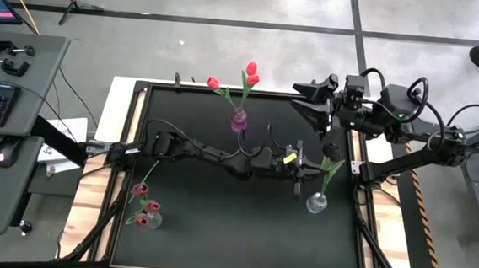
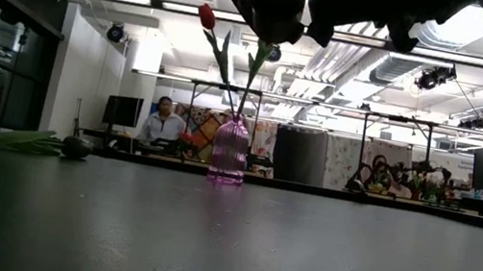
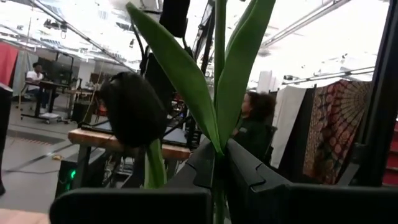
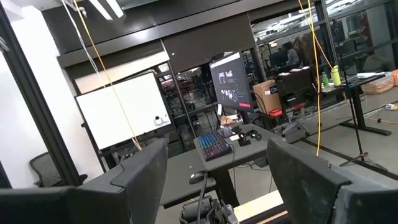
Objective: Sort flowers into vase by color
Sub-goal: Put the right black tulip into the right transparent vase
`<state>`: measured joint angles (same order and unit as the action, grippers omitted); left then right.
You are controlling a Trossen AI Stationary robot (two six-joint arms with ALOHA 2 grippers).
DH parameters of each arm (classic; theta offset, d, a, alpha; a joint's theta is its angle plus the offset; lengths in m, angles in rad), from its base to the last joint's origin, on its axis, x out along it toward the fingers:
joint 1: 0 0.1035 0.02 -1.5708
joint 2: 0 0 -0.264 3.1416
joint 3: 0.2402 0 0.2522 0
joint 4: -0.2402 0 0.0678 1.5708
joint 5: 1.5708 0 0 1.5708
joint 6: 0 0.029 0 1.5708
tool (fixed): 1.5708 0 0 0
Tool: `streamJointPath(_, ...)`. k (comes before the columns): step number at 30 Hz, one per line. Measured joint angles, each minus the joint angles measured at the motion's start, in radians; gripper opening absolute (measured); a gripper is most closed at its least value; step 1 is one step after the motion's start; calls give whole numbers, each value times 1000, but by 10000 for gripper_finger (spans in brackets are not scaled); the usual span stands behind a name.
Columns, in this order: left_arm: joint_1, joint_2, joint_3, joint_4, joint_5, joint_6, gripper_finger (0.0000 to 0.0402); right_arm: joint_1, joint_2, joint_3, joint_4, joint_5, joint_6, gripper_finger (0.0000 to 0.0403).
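L gripper [image 1: 299,168] is clenched on a dark tulip [image 3: 132,107] w/ green leaves, held above the clear vase [image 1: 317,204] near the table's right edge. Risk: the thin stem could pivot in the grip and miss the narrow vase mouth, or nudge the vase over. R gripper [image 1: 316,100] waits spread, nothing in it, at the far right corner, near the purple vase [image 1: 239,121] of red tulips.

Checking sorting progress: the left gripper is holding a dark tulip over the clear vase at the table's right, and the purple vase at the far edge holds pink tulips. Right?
Not quite. The tulips in the purple vase are red, as the high and low views show. The rest holds: the left gripper grips a dark tulip by its stem near the clear vase.
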<state>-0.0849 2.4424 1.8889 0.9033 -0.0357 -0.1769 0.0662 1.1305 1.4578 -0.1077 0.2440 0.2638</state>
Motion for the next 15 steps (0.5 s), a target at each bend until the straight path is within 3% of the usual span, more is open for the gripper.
streamJointPath(10, -10, 0, 0, -49, 2, -106, 2, 0, 0, 0, -8, 0, 6, 263)
streamJointPath(15, -11, 0, 0, -81, 5, -75, 33, 0, 0, 0, -8, 0, 2, 263)
